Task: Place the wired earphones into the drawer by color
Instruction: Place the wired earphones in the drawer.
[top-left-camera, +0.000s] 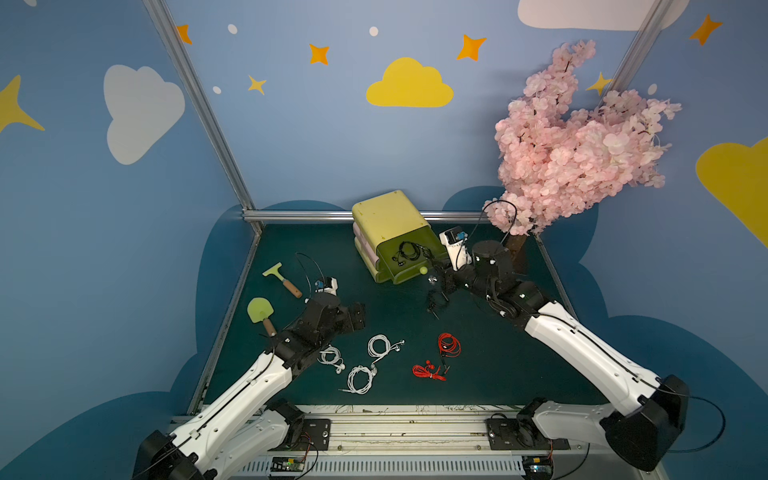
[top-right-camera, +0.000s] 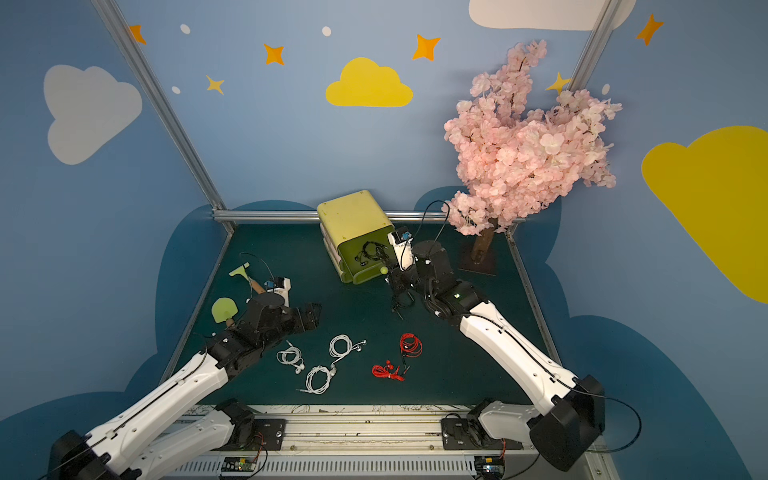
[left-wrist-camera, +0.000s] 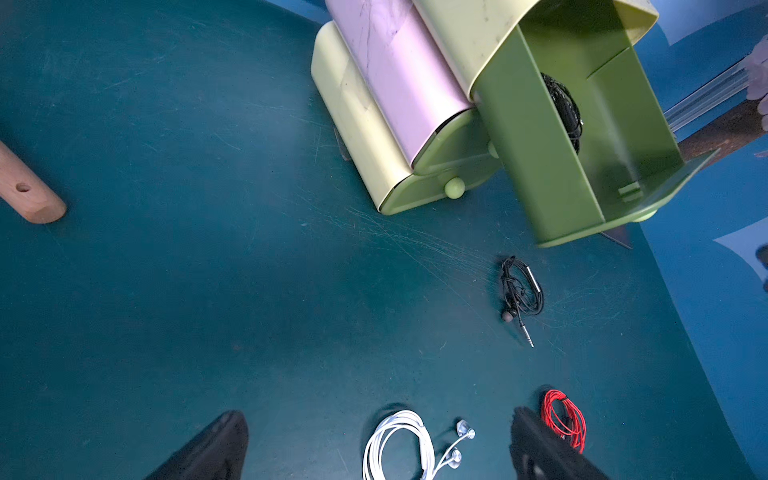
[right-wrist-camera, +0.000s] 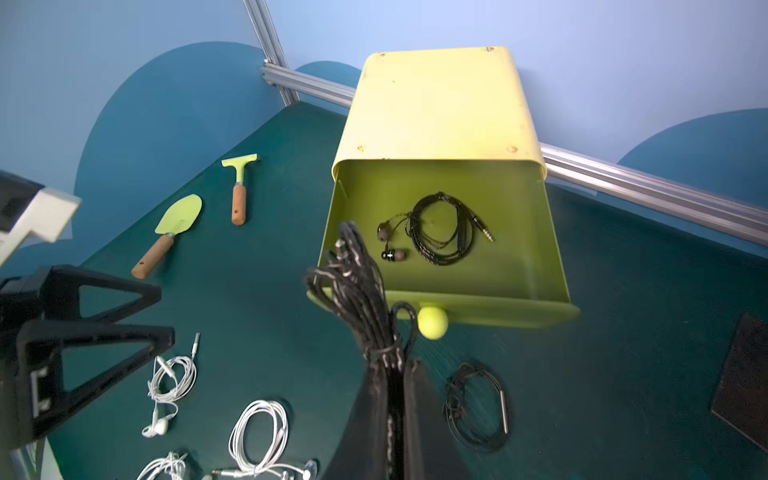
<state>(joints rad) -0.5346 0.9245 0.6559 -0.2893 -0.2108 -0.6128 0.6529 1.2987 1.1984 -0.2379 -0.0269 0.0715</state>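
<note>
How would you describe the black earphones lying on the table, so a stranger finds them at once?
Find the yellow-green drawer box at the back of the table, its top drawer pulled open. In front of that drawer's knob, black earphones lie on the table itself: the only black bundle neither inside the drawer nor held.

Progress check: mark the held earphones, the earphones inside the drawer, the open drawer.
held earphones (right-wrist-camera: 363, 307): right wrist view, cable bundle.
earphones inside the drawer (right-wrist-camera: 417, 235): right wrist view, coil.
open drawer (right-wrist-camera: 519, 249): right wrist view, bare floor.

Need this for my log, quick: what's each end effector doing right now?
Left end effector: open, holding nothing.
Right end effector: closed on a black earphone bundle.
</note>
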